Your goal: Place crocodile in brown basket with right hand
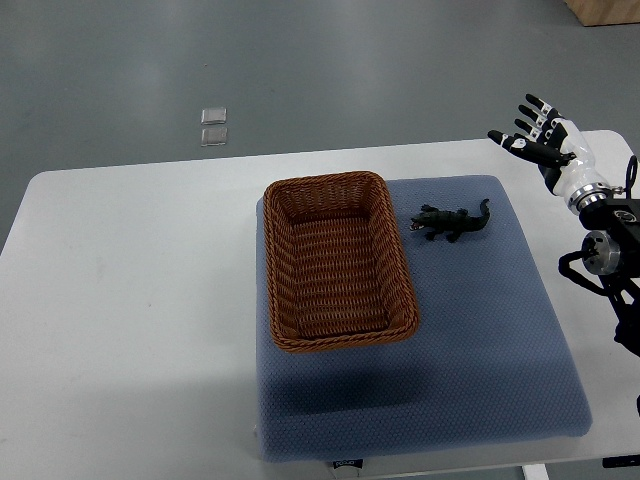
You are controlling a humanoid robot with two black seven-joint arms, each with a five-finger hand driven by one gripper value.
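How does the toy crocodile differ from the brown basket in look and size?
The crocodile is dark; the basket is brown and woven. The crocodile is far smaller than the basket. The crocodile is a solid figure lying flat; the basket is an open, empty container. Both rest on the blue mat, apart.

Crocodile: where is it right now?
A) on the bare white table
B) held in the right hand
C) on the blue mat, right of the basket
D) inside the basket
C: the crocodile lies on the blue mat just right of the brown basket, with the open right hand well clear of it.
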